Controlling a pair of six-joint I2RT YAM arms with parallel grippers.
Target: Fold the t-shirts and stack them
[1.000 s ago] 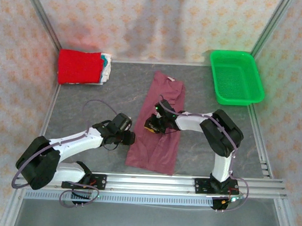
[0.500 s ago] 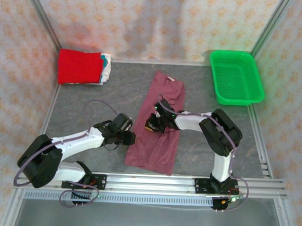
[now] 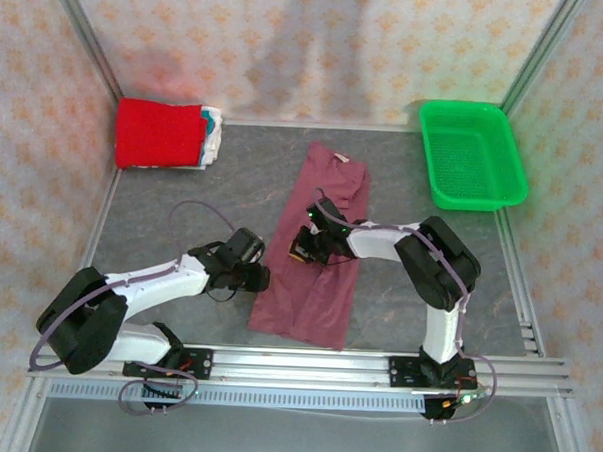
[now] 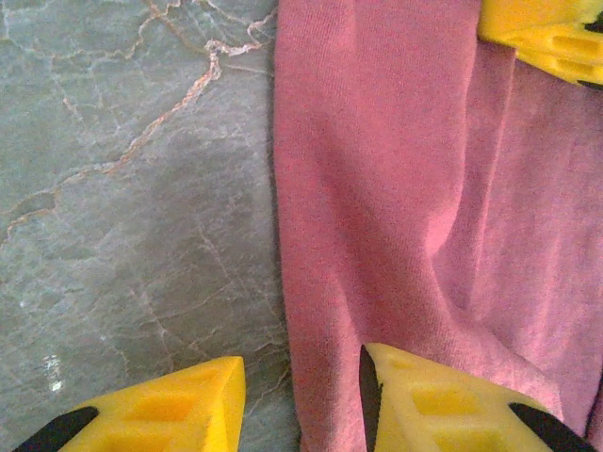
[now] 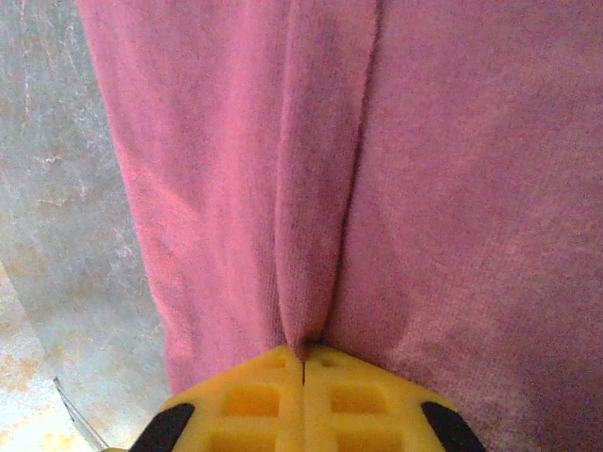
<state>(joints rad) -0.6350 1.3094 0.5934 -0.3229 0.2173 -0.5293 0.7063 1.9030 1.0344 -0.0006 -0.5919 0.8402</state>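
Since the maroon t-shirt (image 5: pixel 424 188) looks limp, your right gripper (image 5: pixel 303 363) pinches a raised fold at its tips, your left gripper (image 4: pixel 300 377) half-open astride the cloth's edge.

1. the shirt (image 3: pixel 313 297) lies lengthwise in the middle of the table (image 3: pixel 403 190), running from near to far.
2. a stack of folded shirts (image 3: pixel 165 135) sits in the far left corner, well apart from it.
3. the basket (image 3: pixel 473 202) sits in the far right corner.
4. the left gripper (image 4: pixel 301 386) straddles the shirt's near left edge, one finger over the table and one over the cloth.
5. the right gripper (image 5: pixel 303 363) is on the shirt near its middle, just behind and right of the left gripper.
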